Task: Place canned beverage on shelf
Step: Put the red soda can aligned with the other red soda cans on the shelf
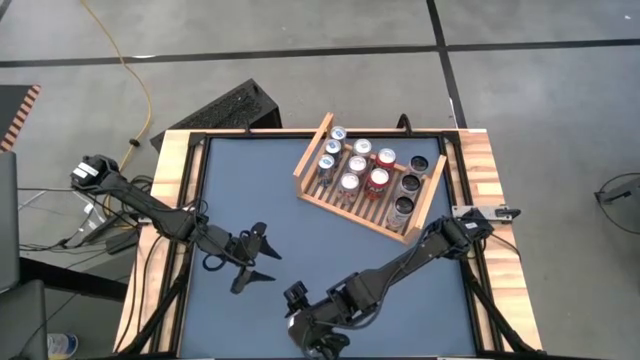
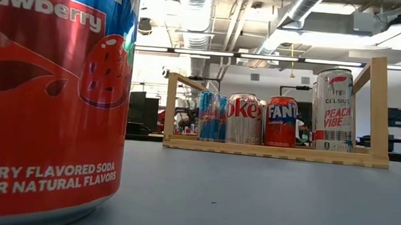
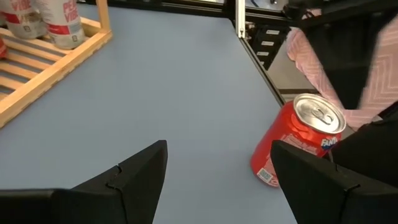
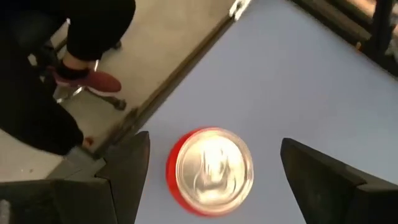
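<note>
red aluminium: the can point(image 4: 211, 167) stands upright near the table's front edge, where the low view shows it close up with strawberry soda lettering. in the right wrist view we look straight down on its silver lid, with the right gripper point(image 4: 211, 180) poised above it, fingers spread wide to either side and touching nothing. we judge the step in hand to be the approach for the pick; nothing is lifted yet.

the next move calls for a straight descent so both fingers bracket the can body, then a closure firm enough to carry it without denting. the can sits close to the table edge, so a sideways nudge could tip it off.

the left gripper point(image 1: 252, 258) waits over the blue table point(image 1: 240, 190) on the left side, fingers apart and empty.

the shelf point(image 1: 318, 198), a light wooden rack, lies at the far right of the table, well apart from the can. it holds roughly ten cans in rows, among them coke, fanta and celsius. from above there appears to be free space at its near end, though we cannot confirm this.
</note>
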Available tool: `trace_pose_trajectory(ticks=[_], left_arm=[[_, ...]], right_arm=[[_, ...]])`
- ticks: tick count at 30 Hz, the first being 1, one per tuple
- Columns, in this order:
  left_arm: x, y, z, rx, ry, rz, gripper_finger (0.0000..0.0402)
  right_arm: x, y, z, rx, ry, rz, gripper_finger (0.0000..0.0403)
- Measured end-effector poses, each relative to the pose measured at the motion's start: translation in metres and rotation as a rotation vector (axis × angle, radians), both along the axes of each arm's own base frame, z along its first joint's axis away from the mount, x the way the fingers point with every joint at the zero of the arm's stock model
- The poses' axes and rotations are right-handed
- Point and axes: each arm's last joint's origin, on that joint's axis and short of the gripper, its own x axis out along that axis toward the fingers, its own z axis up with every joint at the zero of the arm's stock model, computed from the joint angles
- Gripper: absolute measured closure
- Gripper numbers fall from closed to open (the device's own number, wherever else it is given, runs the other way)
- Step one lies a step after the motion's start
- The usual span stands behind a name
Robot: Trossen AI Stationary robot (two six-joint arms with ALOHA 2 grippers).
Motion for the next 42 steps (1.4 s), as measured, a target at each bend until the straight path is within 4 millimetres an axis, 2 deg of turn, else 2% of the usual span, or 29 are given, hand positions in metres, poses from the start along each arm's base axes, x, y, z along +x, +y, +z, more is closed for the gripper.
trace_pose_trajectory(ticks=[8,21,29,42], left_arm=[[0.0,0.0,-0.001,0.002,0.01,0.003,0.0126],[-0.001,0.0,-0.002,0.007,0.024,0.004,0.0127],[-0.001,0.0,-0.003,0.009,0.028,0.004,0.0127],[-0.001,0.0,-0.003,0.009,0.028,0.004,0.0126]], right_arm=[[0.007,0.001,-0.015,0.025,0.033,0.0,0.0069],[0.01,-0.004,-0.017,0.032,0.041,0.005,0.0069],[0.01,-0.009,-0.033,0.014,0.095,-0.015,0.0069],[0.013,-0.014,-0.032,0.022,0.089,-0.025,0.007]])
